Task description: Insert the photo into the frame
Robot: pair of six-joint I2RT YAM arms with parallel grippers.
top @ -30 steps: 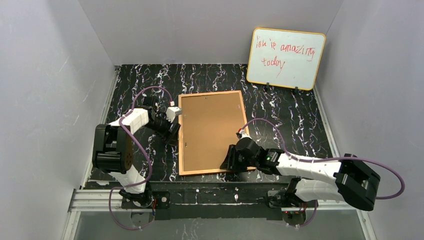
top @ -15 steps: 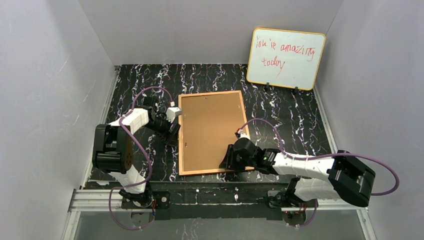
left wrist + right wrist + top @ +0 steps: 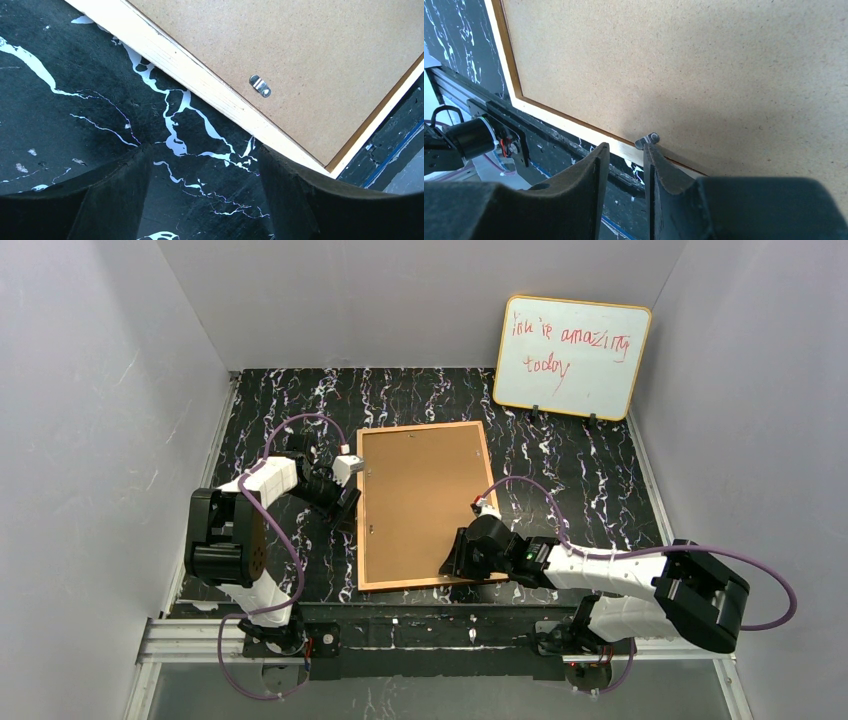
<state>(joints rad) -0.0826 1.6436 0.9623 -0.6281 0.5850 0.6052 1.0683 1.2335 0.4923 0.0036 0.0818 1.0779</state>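
1. Top external view: the frame [image 3: 420, 505] lies flat in the middle of the table [image 3: 570, 470], back side up, with its long sides running away from my bases. It is a rectangle of plain brown fibreboard inside a thin orange-brown wooden border.
2. The table is black with thin white veins, like marble. At the far right, a whiteboard [image 3: 571, 357] with a yellow edge, rounded corners and red handwriting leans against the grey wall.
3. My left gripper [image 3: 348, 508] is low, just beside the left long side of the frame. In the left wrist view its dark matte fingers [image 3: 115, 200] are spread wide, and between them is only the veined table. The pale wooden edge passes diagonally just beyond the fingertips; I cannot tell if they touch it.
4. A metal clip [image 3: 260, 86], small, shiny and oblong, sits on the grainy board near that border.
5. My right gripper [image 3: 452, 562] is over the near right part of the frame. In the right wrist view its jaws leave a narrow gap and pinch nothing. The tip of one finger [image 3: 664, 175] touches a second clip [image 3: 647, 140], a small grey tab at the edge of the board.
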